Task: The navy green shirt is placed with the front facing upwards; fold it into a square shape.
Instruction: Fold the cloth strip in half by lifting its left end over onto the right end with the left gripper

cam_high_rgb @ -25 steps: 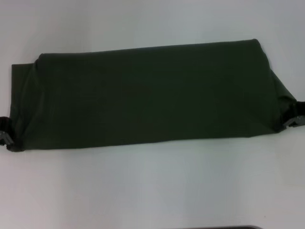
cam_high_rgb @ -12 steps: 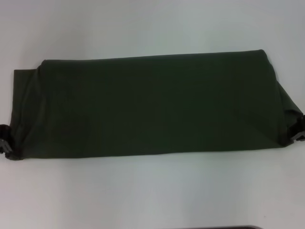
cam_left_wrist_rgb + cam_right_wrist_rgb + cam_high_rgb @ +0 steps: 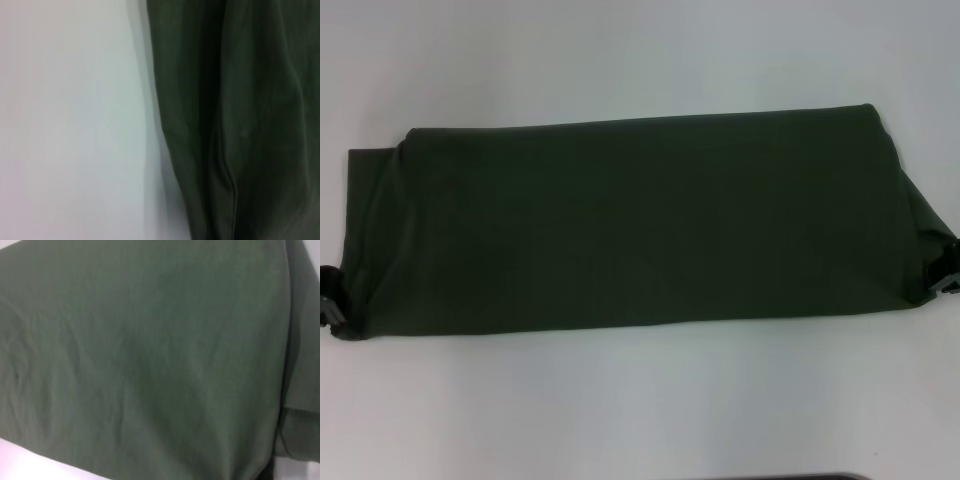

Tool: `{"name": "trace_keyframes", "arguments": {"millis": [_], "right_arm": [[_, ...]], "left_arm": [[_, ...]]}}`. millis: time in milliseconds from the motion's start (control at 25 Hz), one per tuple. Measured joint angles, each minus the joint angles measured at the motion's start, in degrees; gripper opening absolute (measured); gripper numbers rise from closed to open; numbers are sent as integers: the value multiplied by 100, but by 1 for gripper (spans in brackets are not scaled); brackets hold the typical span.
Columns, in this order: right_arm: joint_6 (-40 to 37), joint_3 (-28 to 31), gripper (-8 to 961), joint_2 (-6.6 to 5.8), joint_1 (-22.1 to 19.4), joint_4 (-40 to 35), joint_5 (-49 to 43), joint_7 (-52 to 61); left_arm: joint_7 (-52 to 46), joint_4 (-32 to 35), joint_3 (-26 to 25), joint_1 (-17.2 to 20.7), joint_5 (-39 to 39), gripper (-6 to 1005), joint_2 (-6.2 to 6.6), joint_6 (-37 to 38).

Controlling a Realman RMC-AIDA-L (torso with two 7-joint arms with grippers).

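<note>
Your shirt (image 3: 640,225) lies across the middle of the white bench (image 3: 640,400), folded into a long dark green band that runs from your left side to your right, plain cloth uppermost with no lettering or collar showing. At the left end a lower layer sticks out past the upper fold as a flat flap; at the right end the cloth slopes down to a gathered corner. Your left gripper (image 3: 330,298) sits at the near left corner of the band, at the view's edge, and your right gripper (image 3: 948,272) at the near right corner. Each touches the cloth where it bunches, and only a sliver of black shows; both sets of jaws are clenched on the fabric. The left wrist view gives you the shirt's edge against bare bench with a seam running along it; the right wrist view is filled with wrinkled cloth.
</note>
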Motion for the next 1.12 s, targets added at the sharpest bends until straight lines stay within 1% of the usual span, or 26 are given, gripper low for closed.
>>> {"name": "trace_keyframes", "arguments": {"millis": [320,400,480,640,880,1040,1120], "right_arm": [[-27,164,12,-46,15,64,32,28],[-33,199,13,-49,18,65,33,22],[-36,202,74,-60,17,66,32,20],[-65,223,195,-130,-14,70,32,21],[-161,444,424,-259,-32,71,23,-29],[-227,718,678,-309,-33,60,51,-119],[-238,766,685,-317,-33,43,56,-124]], "left_arm": [[4,14,-75,13,-6,25,57,-1],[-8,152,-120,64,-3,26,71,4],[-36,221,-109,90,2,26,72,8],[-86,359,-131,120,83,229,82,27],[-117,453,-136,123,137,492,94,85],[-136,505,-123,121,142,652,93,96],[-142,507,-120,121,142,727,95,98]]}}
